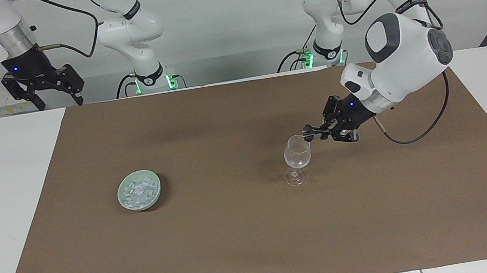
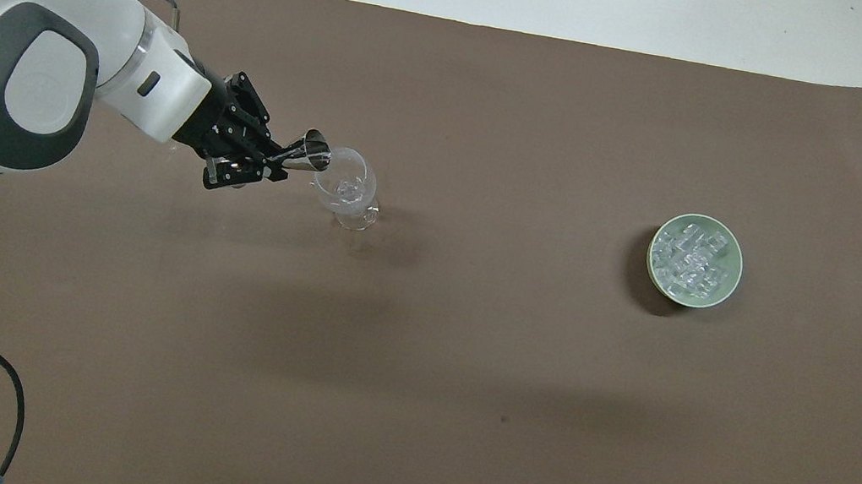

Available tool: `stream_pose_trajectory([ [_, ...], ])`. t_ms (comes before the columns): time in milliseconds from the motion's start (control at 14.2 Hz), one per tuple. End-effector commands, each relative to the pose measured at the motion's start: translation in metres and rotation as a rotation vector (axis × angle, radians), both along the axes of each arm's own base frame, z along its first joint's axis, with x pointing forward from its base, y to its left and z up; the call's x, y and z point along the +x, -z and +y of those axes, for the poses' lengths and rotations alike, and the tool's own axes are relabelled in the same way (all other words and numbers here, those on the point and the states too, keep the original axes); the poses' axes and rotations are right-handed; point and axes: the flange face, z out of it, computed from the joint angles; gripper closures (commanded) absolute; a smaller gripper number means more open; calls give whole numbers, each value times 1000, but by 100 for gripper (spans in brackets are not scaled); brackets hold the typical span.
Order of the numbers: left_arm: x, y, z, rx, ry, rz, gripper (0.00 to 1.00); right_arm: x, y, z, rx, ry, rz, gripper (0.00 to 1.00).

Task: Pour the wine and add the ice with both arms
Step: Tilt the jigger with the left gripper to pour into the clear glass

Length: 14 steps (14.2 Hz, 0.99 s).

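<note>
Brown mat (image 1: 249, 233) is lying mostly bare between the bowl of ice (image 1: 138, 190) and the wine glass (image 1: 298, 158), so there's loads of room there. Left gripper (image 1: 318, 132) with its metal cup (image 2: 314, 152) is crowding the glass rim.

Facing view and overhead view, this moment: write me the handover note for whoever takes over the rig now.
Left gripper: shut on a small metal measuring cup, tipped on its side with its mouth at the rim of the wine glass.
Right gripper: open, empty, waiting raised at the right arm's end of the table.
Wine glass: upright on the brown mat, toward the left arm's end.
Ice: heaped in the green bowl, toward the right arm's end.
Done: cup brought to the glass and tilted. Whether any liquid is in the glass I cannot tell.
Left: finish the pour, put the cup down, add ice to the glass.
</note>
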Motion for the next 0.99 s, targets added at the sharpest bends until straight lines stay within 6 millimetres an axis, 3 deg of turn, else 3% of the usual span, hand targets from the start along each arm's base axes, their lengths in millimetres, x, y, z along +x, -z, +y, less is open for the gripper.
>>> stream_pose_trajectory([
  [0,-3,-9,-5,59,-6,-29,100,-5,-3,2,21,18,-3,0],
  [211,-2,-9,0,82,-40,-22,100,-5,-2,2,21,18,-1,0],
  [916,-5,-16,-14,177,-86,-18,100,-5,-2,2,21,18,-1,0],
])
